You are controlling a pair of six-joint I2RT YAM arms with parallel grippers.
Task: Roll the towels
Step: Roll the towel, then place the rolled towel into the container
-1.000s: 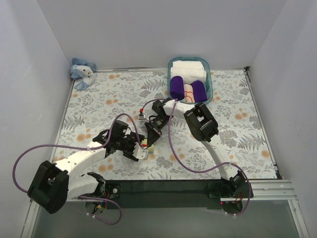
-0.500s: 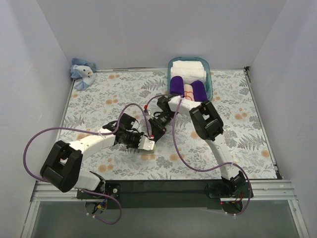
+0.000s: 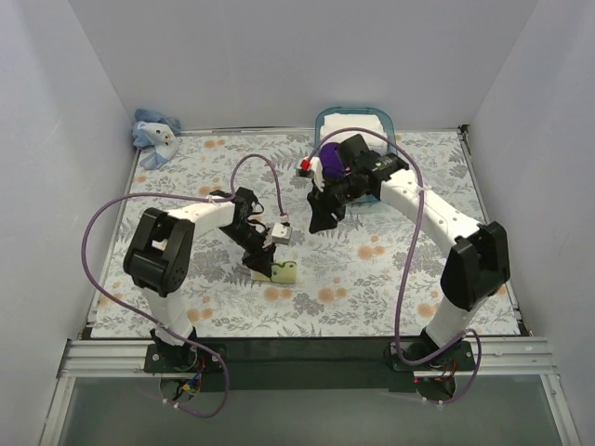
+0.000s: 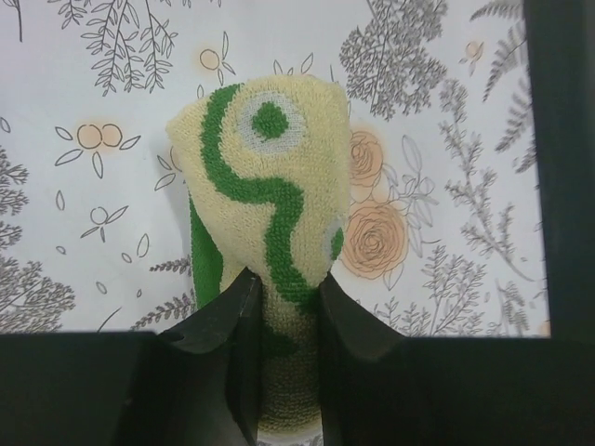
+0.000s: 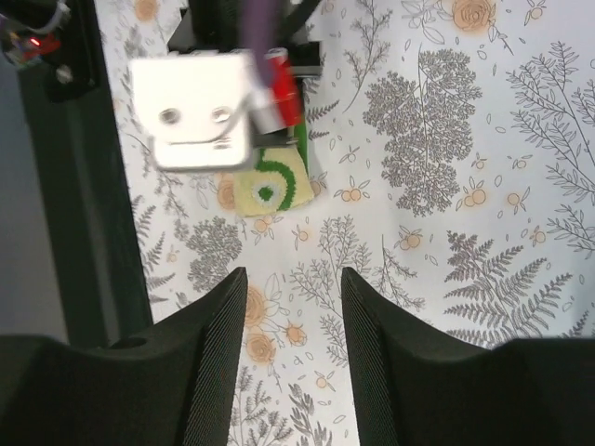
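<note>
The pale yellow-green towel [image 3: 283,271] with dark green swirls is rolled into a small bundle on the floral table. My left gripper [image 3: 265,263] is shut on it; in the left wrist view the roll [image 4: 270,195] sticks out between the two black fingers [image 4: 228,316]. My right gripper [image 3: 321,223] is open and empty above the table, right of the roll and apart from it. The right wrist view shows the roll [image 5: 270,186] beyond its open fingers [image 5: 218,325]. The light blue towel [image 3: 155,135] lies crumpled in the far left corner.
A teal basket [image 3: 391,139] at the back centre holds white folded towels [image 3: 353,123] and deep purple rolls [image 3: 327,160], partly hidden by my right arm. White walls close in the table on three sides. A black rail runs along the near edge.
My right gripper has swung toward the back. My right gripper has let go, lifted and moved away right toward the basket. My left gripper has closed on the yellow-green roll.
</note>
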